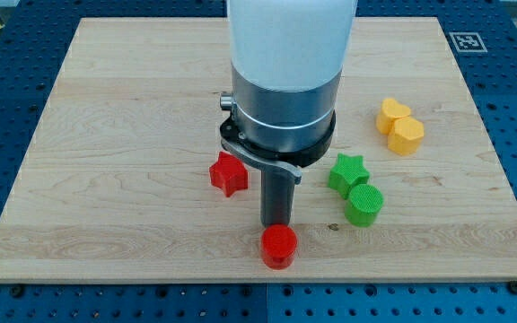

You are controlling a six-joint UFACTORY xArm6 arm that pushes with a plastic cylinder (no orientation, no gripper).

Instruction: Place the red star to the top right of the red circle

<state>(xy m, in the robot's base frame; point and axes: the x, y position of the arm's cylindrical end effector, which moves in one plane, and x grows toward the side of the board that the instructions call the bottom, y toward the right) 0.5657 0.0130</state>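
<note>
Wooden board (106, 108): green star (347, 171) beside green circle (364, 205)

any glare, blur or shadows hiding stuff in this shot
Camera view: even, soft light and sharp focus; the blocks cast only faint shadows. The white arm housing looks bright and washed out. My tip is hidden behind the red circle, just above it; the red star sits clear at the upper left.

Green star (347, 172) right of worktop (115, 117) centre. Green cylinder (364, 205) touching green star, toward view's bottom right of it. Yellow heart-like block (391, 116) up and right of green star, apart from it. Yellow hexagon block (407, 135) touching yellow heart-like block, nearer green star. Fiducial marker (466, 41) just off worktop's top right corner.
</note>
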